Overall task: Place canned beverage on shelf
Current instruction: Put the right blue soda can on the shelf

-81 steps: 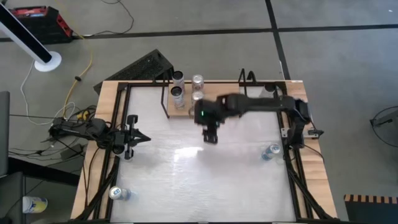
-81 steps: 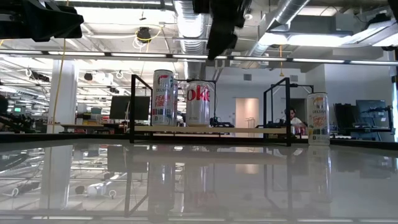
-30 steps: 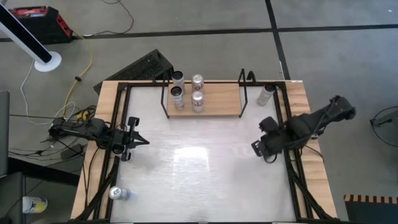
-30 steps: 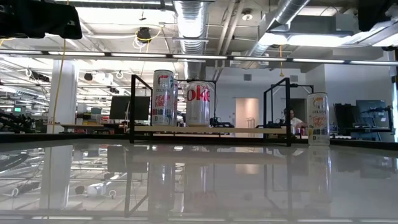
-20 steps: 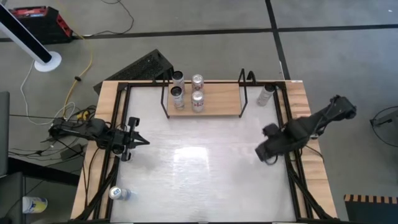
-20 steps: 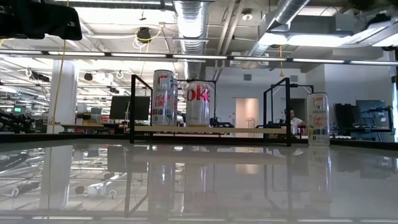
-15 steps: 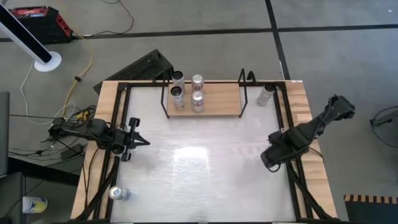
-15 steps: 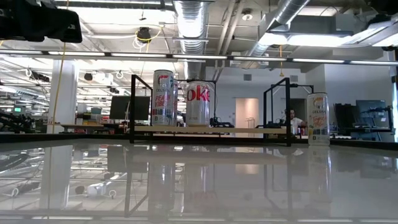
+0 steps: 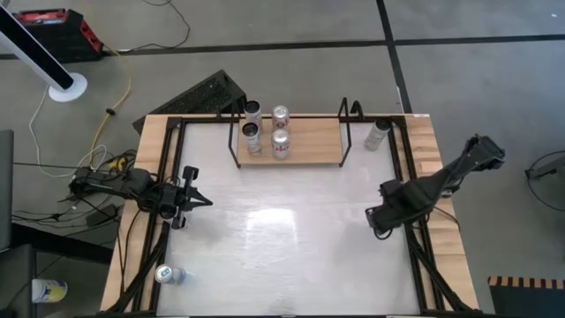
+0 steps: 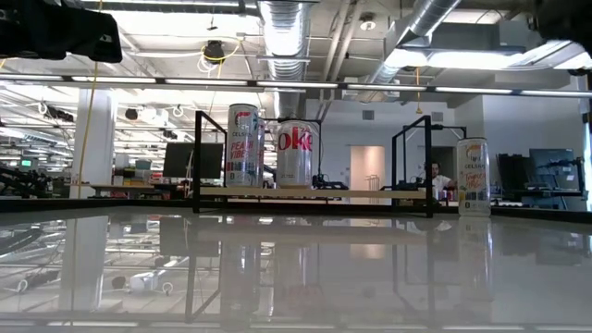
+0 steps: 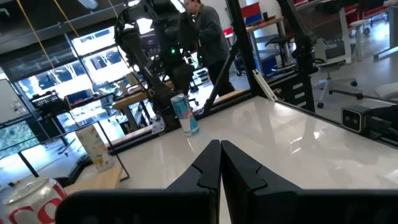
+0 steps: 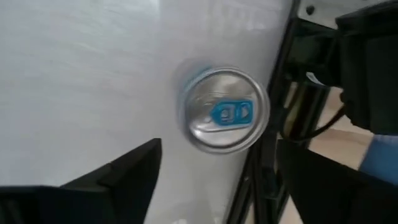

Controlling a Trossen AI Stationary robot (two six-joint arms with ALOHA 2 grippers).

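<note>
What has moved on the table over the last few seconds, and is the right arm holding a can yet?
The right end effector swung from in front of the shelf to the table's right edge. It hangs open above the blue-tabbed can, gripping nothing. The four shelf cans, the other cans and the shut left end effector stayed put.

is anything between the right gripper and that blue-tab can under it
Nothing visible: in the right wrist view the blue-tab can stands upright with its top bare, and the right gripper is open above it, fingers either side.

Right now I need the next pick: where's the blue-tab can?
Under the right gripper by the table's right edge; the right wrist view shows the blue-tab can upright below its open fingers.
</note>
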